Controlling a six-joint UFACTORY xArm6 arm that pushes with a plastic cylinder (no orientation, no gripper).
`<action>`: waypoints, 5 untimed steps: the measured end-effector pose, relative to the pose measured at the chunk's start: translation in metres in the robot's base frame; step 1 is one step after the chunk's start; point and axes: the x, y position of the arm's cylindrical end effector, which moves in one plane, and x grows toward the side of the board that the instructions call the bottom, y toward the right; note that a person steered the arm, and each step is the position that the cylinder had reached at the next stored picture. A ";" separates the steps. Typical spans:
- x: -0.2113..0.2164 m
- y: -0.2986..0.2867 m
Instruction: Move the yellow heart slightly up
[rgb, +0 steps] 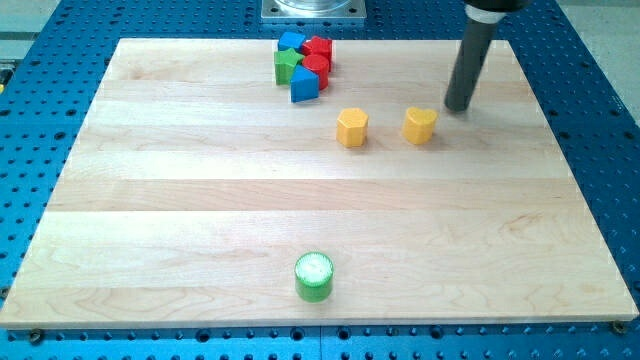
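Note:
The yellow heart (420, 125) lies on the wooden board (200, 200) at the upper right of middle. My tip (458, 107) stands just to the right of it and slightly above, a small gap apart. A yellow hexagon (352, 127) lies to the left of the heart at about the same height.
A cluster near the view's top holds a blue block (291, 41), a red block (319, 48), a green block (287, 66), a red cylinder (317, 68) and a blue block (304, 85). A green cylinder (314, 277) stands near the bottom edge.

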 end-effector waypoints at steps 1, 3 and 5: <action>0.010 0.000; 0.089 -0.047; 0.085 -0.089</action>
